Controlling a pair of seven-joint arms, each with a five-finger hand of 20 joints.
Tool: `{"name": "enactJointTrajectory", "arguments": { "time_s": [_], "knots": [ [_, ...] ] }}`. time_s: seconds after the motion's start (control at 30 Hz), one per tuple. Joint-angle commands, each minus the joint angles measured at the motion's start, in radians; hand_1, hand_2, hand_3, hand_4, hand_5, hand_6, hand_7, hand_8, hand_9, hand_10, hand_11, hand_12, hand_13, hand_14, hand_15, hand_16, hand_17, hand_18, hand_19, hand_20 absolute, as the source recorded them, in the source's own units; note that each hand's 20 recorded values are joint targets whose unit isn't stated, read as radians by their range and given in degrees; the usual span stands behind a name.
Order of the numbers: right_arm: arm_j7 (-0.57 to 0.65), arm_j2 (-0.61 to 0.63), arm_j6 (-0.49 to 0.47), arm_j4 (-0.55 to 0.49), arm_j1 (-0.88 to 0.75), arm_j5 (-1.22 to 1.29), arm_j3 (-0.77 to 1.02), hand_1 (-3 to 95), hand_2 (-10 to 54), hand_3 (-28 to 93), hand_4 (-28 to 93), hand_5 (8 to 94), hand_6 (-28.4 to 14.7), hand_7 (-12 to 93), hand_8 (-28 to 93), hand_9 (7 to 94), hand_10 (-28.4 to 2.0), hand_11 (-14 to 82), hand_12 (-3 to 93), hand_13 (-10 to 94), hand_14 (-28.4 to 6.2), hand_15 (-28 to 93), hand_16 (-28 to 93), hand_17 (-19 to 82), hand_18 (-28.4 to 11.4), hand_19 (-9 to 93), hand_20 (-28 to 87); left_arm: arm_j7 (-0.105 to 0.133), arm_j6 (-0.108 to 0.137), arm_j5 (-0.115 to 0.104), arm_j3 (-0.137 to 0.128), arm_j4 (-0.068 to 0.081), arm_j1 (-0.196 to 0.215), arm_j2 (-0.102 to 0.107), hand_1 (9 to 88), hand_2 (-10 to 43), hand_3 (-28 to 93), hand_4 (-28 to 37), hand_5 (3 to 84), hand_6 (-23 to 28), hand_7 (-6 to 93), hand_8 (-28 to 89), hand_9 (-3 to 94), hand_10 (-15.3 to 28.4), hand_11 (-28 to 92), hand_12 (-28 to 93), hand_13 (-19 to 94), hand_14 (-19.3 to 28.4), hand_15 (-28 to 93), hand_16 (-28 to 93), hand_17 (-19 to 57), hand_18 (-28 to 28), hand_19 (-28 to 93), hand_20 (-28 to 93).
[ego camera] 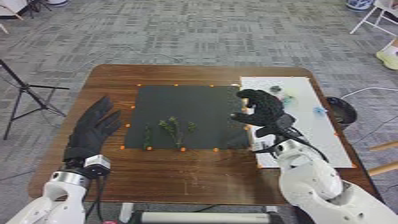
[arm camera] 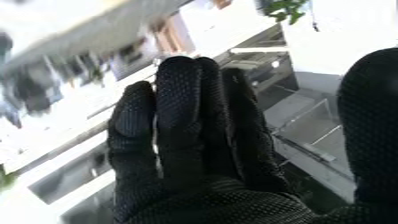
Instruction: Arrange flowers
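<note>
Head view: I've got a brown wooden table (ego camera: 204, 180), rounded corners, wood grain visible on the near part. Black sheet (ego camera: 178, 100) flat on it, around the middle; small orange markers (ego camera: 183, 149) spaced along its edges. Green sprigs (ego camera: 173, 127) on the black sheet, toward its near side, stems roughly pointing at me. White sheet (ego camera: 306, 131) on the table just right of the black one, longer, reaching both farther out and closer in, orange markers by its edges too. On the white sheet: small tufts, one dark (ego camera: 275, 89), one pale blue (ego camera: 319, 111), far half. Can't tell what kind.
</note>
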Motion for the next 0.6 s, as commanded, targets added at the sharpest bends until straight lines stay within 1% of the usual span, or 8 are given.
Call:
{"name": "enactJointTrajectory", "arguments": {
  "time_s": [0.03,0.07,0.13,0.23,0.33,0.43,0.53,0.6],
  "knots": [
    [0.208,0.007,-0.1,0.11,0.185,-0.021,0.0,24.2,-9.5,73,-28,48.9,-7.1,28,-10,54.5,-14.4,49.9,32.4,58,-11.6,72,27,33,-18.0,85,44,0.018,-0.001,-0.001,0.018,-0.018,-0.005,0.021,28.4,-5.3,66,-25.3,22.7,1.6,17.4,-8,16.8,9.4,14,19,16,12.5,25,6,-10.7,18.8,36,12],
    [0.221,0.013,-0.094,0.123,0.206,-0.026,-0.015,24.1,-9.5,71,-28,49.4,-7.1,30,-10,57.2,-14.1,48.2,31.6,61,-11.0,70,27,34,-17.7,86,43,0.017,-0.001,-0.001,0.02,-0.017,-0.006,0.024,28.4,-5.3,66,-25.3,22.7,1.6,17.4,-8,16.8,9.4,14,19,16,12.5,25,6,-10.7,18.8,36,12],
    [0.245,0.023,-0.143,0.143,0.252,-0.066,-0.046,24.2,-9.5,68,-28,50.8,-7.1,39,-12,60.7,-13.8,47.7,31.6,63,-10.2,69,27,36,-17.6,88,41,0.015,-0.001,-0.003,0.024,-0.017,-0.011,0.031,28.4,-5.3,66,-25.3,22.6,1.6,17.4,-8,16.8,9.5,15,19,16,12.5,25,6,-10.7,18.8,36,12],
    [0.252,0.038,-0.171,0.166,0.313,-0.062,-0.103,26.1,-9.5,64,-28,55.8,-5.5,51,-15,66.0,-12.6,51.6,33.7,66,-9.7,70,30,37,-18.3,91,43,0.015,-0.001,0.001,0.025,-0.021,-0.011,0.035,28.4,-5.3,66,-25.3,22.6,1.6,17.4,-8,16.8,9.5,14,19,16,12.5,24,6,-10.7,18.8,36,12],
    [0.234,0.04,-0.205,0.183,0.363,-0.07,-0.161,26.9,-9.5,62,-28,61.9,-3.7,58,-17,72.3,-11.2,56.0,36.0,71,-10.3,75,34,41,-19.7,93,53,0.023,-0.005,-0.014,0.02,-0.031,-0.004,0.041,28.4,-5.3,66,-25.3,22.6,1.6,17.4,-8,16.8,9.5,15,19,16,12.5,25,6,-10.7,18.8,36,12],
    [0.222,0.024,-0.238,0.215,0.43,-0.079,-0.233,27.3,-9.5,61,-28,66.9,-2.2,61,-17,77.8,-10.8,59.0,37.7,75,-10.0,79,37,45,-19.9,93,63,0.02,-0.002,0.003,0.012,-0.036,-0.003,0.052,28.4,-5.3,66,-25.3,22.7,1.7,17.3,-8,16.8,9.5,15,19,16,12.7,25,6,-10.7,18.8,36,12],
    [0.215,0.008,-0.304,0.253,0.497,-0.049,-0.301,28.9,-9.5,59,-28,70.0,-1.3,63,-16,81.2,-10.6,60.1,38.1,78,-9.1,80,38,49,-19.8,93,69,0.008,-0.006,0.008,0.019,-0.022,-0.034,0.063,28.4,-5.3,66,-25.3,22.7,1.6,17.3,-8,16.9,9.5,15,19,16,12.6,25,6,-10.7,18.8,36,12],
    [0.211,-0.004,-0.33,0.289,0.536,-0.068,-0.342,29.6,-9.5,58,-28,70.4,-0.9,64,-16,82.3,-10.4,60.3,38.3,79,-8.6,81,39,50,-19.8,93,70,0.01,-0.009,0.004,0.025,-0.017,-0.055,0.075,28.4,-5.3,66,-25.3,22.7,1.6,17.3,-8,16.9,9.5,14,19,16,12.7,25,6,-10.7,18.8,36,12]
  ]
}}
